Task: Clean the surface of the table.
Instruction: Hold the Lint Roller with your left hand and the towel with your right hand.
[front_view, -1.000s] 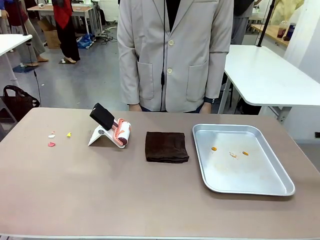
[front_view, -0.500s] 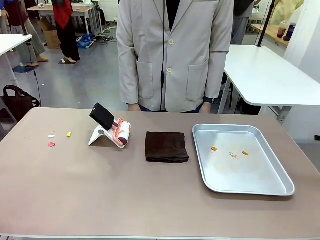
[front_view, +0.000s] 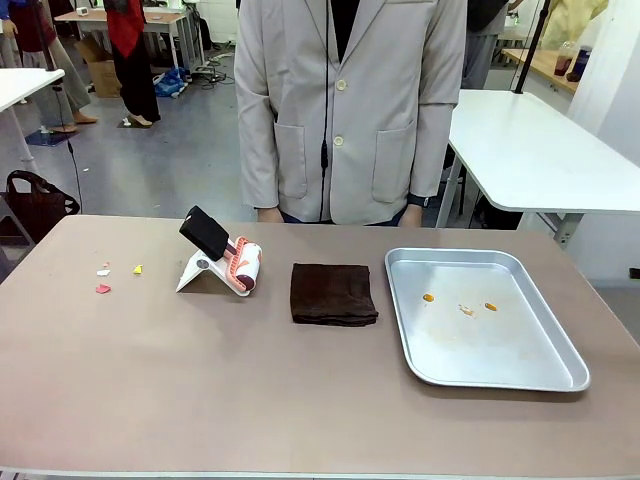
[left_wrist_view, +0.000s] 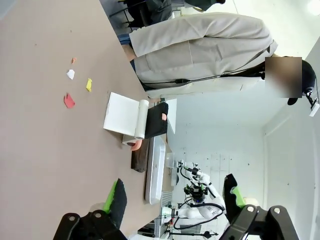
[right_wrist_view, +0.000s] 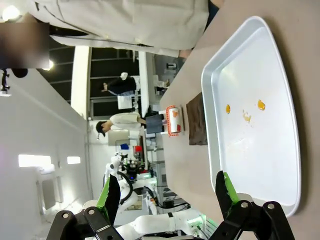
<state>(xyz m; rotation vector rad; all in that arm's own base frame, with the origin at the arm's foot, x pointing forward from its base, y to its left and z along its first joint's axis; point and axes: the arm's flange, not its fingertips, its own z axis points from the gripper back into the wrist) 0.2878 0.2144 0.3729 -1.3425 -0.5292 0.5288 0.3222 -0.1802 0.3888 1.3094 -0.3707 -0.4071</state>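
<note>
Left pincer (left_wrist_view: 173, 186) and right pincer (right_wrist_view: 167, 181): both spread wide, nothing between the fingers. The table (front_view: 200, 400) spans the front view, long axis left to right. On it, from the left: paper scraps (front_view: 103, 288), lint roller (front_view: 225, 262) on its stand, folded brown cloth (front_view: 333, 293), and metal tray (front_view: 500, 350) holding crumbs (front_view: 465, 310). A person (front_view: 350, 110) stands at the far edge.

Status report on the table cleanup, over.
Left gripper and right gripper open, empty. Matte taupe-brown table uncleaned: small coloured scraps at its left end. Black-handled lint roller, folded dark brown cloth untouched; nothing blocking.
</note>
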